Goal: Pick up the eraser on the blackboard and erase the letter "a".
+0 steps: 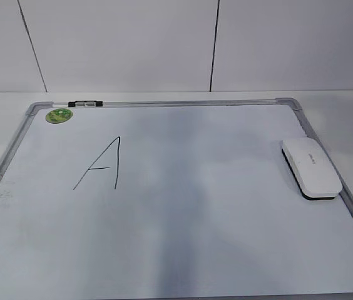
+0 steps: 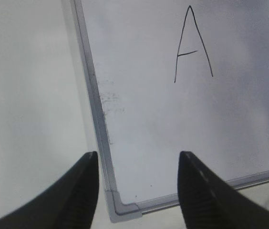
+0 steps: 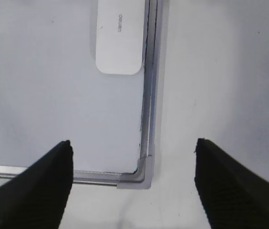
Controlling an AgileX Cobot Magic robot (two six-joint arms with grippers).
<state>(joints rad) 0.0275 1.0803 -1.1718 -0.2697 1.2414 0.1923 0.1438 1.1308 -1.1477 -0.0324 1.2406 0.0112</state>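
The white eraser (image 1: 311, 167) lies on the blackboard (image 1: 214, 187) at its right edge; the right wrist view shows its end (image 3: 120, 40) against the frame. No lowercase cursive "a" shows. An angular capital "A" (image 1: 101, 165) is drawn on the board's left half, and it also shows in the left wrist view (image 2: 191, 47). My left gripper (image 2: 139, 160) is open and empty above the board's near left corner (image 2: 120, 207). My right gripper (image 3: 133, 143) is open and empty above the near right corner (image 3: 141, 176), short of the eraser. Neither gripper shows in the exterior view.
A round green sticker (image 1: 59, 115) sits at the board's far left corner. A small black-and-white marker (image 1: 85, 104) lies on the far frame. The board rests on a white table (image 1: 345, 112) with a white wall behind.
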